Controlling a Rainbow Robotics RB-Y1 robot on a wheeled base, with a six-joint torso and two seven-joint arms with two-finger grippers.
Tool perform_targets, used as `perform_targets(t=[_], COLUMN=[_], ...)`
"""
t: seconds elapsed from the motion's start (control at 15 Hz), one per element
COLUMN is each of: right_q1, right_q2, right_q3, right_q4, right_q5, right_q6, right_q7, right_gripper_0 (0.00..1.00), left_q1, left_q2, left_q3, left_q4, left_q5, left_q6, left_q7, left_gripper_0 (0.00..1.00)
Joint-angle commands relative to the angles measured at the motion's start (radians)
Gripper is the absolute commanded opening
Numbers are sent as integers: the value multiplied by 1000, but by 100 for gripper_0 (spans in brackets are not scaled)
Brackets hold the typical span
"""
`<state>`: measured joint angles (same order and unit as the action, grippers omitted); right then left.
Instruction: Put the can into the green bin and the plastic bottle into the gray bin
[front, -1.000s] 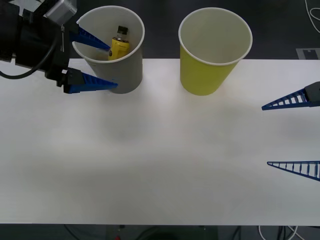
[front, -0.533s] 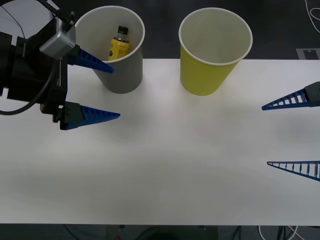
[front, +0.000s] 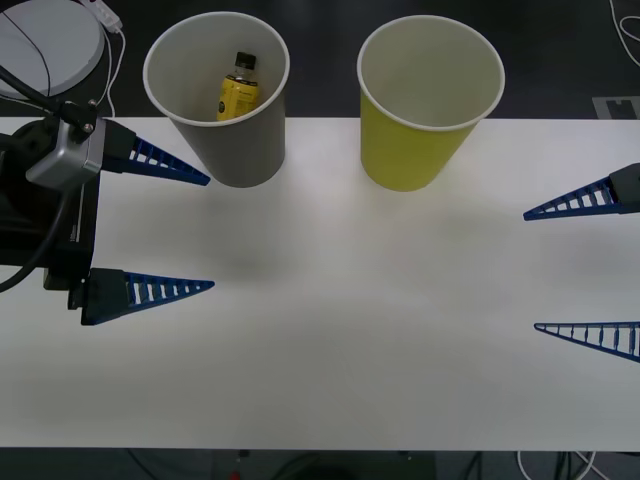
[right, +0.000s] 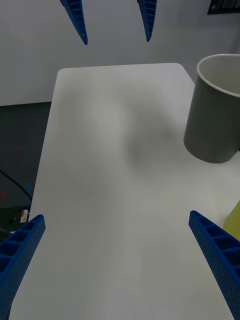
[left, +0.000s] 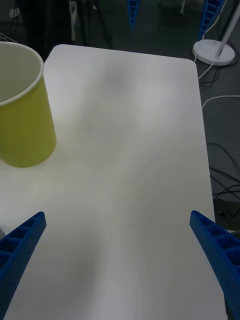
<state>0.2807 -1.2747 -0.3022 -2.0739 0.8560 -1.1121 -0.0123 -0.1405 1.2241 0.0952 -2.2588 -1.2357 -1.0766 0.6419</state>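
The gray bin (front: 225, 110) stands upright at the table's far left, and the plastic bottle (front: 238, 88), yellow with a black cap, leans inside it. To its right stands the green bin (front: 425, 115), its white inside showing nothing. The can is out of view. My left gripper (front: 210, 234) is open and holds nothing, hovering over the table short of the gray bin and to its left. My right gripper (front: 530, 270) is open at the right edge, idle. The right wrist view shows the gray bin (right: 215, 115); the left wrist view shows the green bin (left: 22, 120).
The white table (front: 350, 330) stretches bare between the two arms. A round white base (front: 50, 45) with a cable lies beyond the far left corner, and more cables (left: 222, 165) trail on the dark floor past the right edge.
My left gripper has drawn back from the gray bin's rim, toward me and to the left, staying open. The bottle stays inside the bin. The right arm has not moved.
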Motion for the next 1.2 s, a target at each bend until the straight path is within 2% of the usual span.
perform_targets(t=[0.07, 0.4, 0.6, 1.2], right_q1=[0, 0, 0, 0], right_q2=[0, 0, 0, 0], right_q3=[0, 0, 0, 0], right_q4=[0, 0, 0, 0], right_q5=[0, 0, 0, 0], right_q6=[0, 0, 0, 0], right_q7=[0, 0, 0, 0], right_gripper_0=[100, 100, 100, 100], left_q1=[73, 197, 222, 277], left_q2=[0, 0, 0, 8], left_q3=[47, 136, 144, 175], left_q4=[-25, -58, -28, -16], left_q5=[4, 38, 81, 140], left_q6=[0, 0, 0, -2], left_q7=[-39, -122, -199, -261], left_gripper_0=[100, 100, 100, 100])
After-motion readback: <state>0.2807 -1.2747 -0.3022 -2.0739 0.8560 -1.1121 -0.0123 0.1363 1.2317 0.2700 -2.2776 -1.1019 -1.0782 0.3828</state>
